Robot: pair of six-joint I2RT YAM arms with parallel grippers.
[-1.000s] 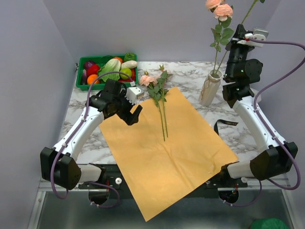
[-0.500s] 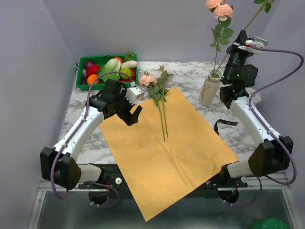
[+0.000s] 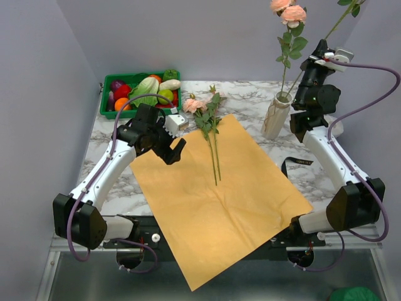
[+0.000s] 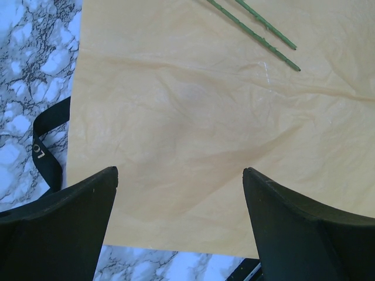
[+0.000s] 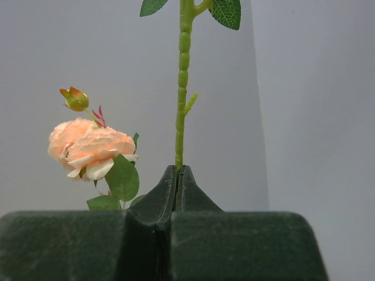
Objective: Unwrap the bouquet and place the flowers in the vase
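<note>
The orange-yellow paper sheet (image 3: 225, 200) of the bouquet lies spread flat on the marble table. Two pink flowers (image 3: 199, 108) lie at its far edge, their stems (image 4: 258, 32) on the paper. The beige vase (image 3: 275, 116) stands at the back right and holds roses (image 3: 289, 12). My right gripper (image 3: 311, 60) is above and to the right of the vase mouth. It is shut on the green stem (image 5: 183, 88) of another rose, which leans right with its lower end at the vase mouth. My left gripper (image 4: 180, 172) hangs open and empty over the paper's left part.
A green basket (image 3: 108, 113) of plastic vegetables and fruit stands at the back left. The black ribbon (image 3: 298, 162) lies on the marble right of the paper and shows as the ribbon (image 4: 47, 152) in the left wrist view. Grey walls close in on three sides.
My right gripper has tilted with the stem, so the flower's top leans further right. The left arm and the lying flowers have not moved.
</note>
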